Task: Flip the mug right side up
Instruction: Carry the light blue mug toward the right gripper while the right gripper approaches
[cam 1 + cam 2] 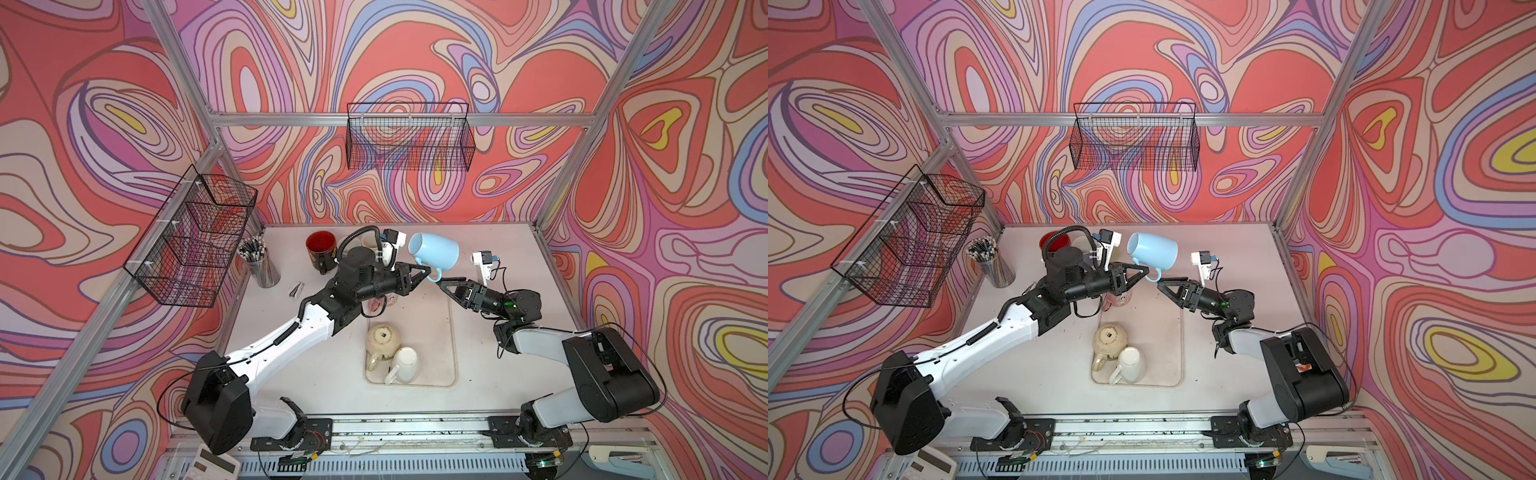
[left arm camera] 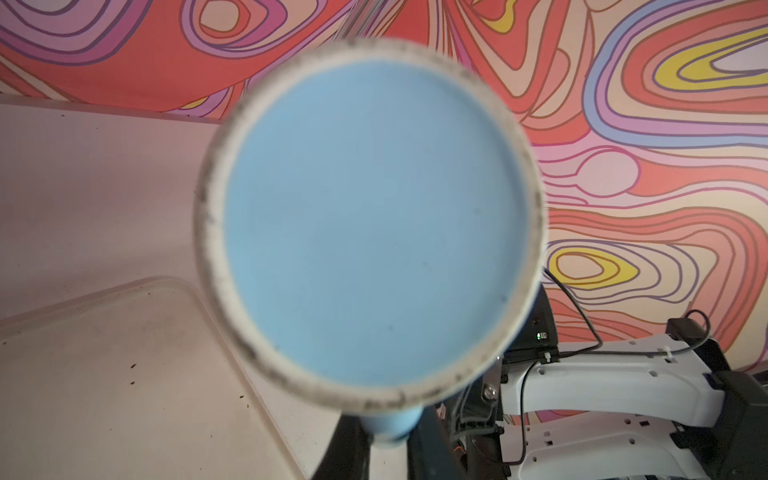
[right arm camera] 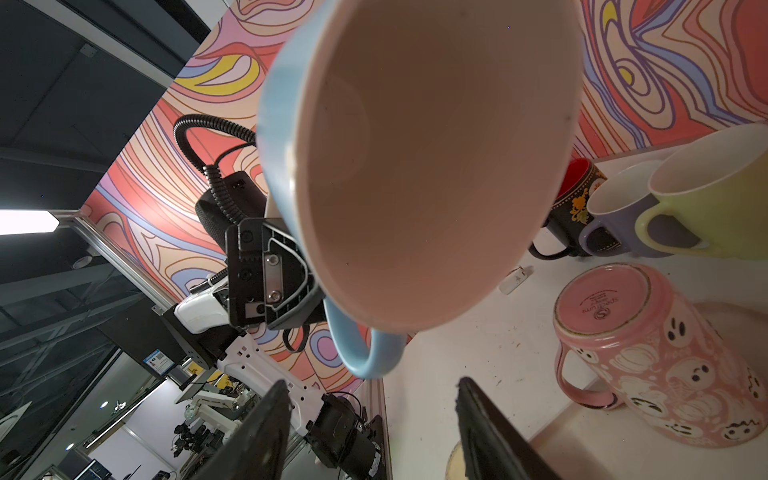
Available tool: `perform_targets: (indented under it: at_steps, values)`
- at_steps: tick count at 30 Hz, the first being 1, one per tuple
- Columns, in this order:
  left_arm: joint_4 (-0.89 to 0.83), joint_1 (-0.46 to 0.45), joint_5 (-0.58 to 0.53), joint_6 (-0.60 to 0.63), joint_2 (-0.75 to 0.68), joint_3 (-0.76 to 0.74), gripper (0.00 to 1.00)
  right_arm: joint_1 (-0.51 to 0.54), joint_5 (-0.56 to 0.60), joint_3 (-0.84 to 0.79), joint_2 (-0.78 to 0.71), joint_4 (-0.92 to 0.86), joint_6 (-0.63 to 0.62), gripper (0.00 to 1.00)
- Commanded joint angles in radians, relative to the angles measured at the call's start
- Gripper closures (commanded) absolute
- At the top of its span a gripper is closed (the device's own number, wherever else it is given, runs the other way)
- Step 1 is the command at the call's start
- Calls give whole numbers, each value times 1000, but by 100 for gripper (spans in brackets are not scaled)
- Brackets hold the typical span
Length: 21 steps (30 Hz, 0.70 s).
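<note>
A: Left side first. What is the left gripper (image 1: 424,273) doing?
B: Its fingers are clamping the handle (image 1: 434,276) of the blue mug (image 1: 436,251). The mug is hanging in the air above the back of the bench (image 1: 511,257), lying on its side. Its base is facing the left arm, its mouth the right arm, and the handle is pointing down.
A: Which step?
B: Mid-turn, I judge: neither upside down nor upright.
A: And the right gripper (image 1: 445,282)?
B: Its fingers are standing apart, gripping nothing, hovering just beside the handle.
A: Next move?
B: Probably rolling the mouth upward, or the right fingers taking the handle for a handover. Either calls for keeping clear of the pink mug (image 3: 648,361), which is sitting upside down nearby, before setting down.
</note>
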Motion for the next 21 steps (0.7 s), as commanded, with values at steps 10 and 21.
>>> perform_targets:
  at_steps: [10, 21]
  values:
    - [360, 5, 82, -108, 79, -62, 100, -5, -5, 91, 33, 23, 42, 47]
    - [517, 6, 100, -172, 130, -129, 100, -5, 14, 107, 32, 24, 47, 66]
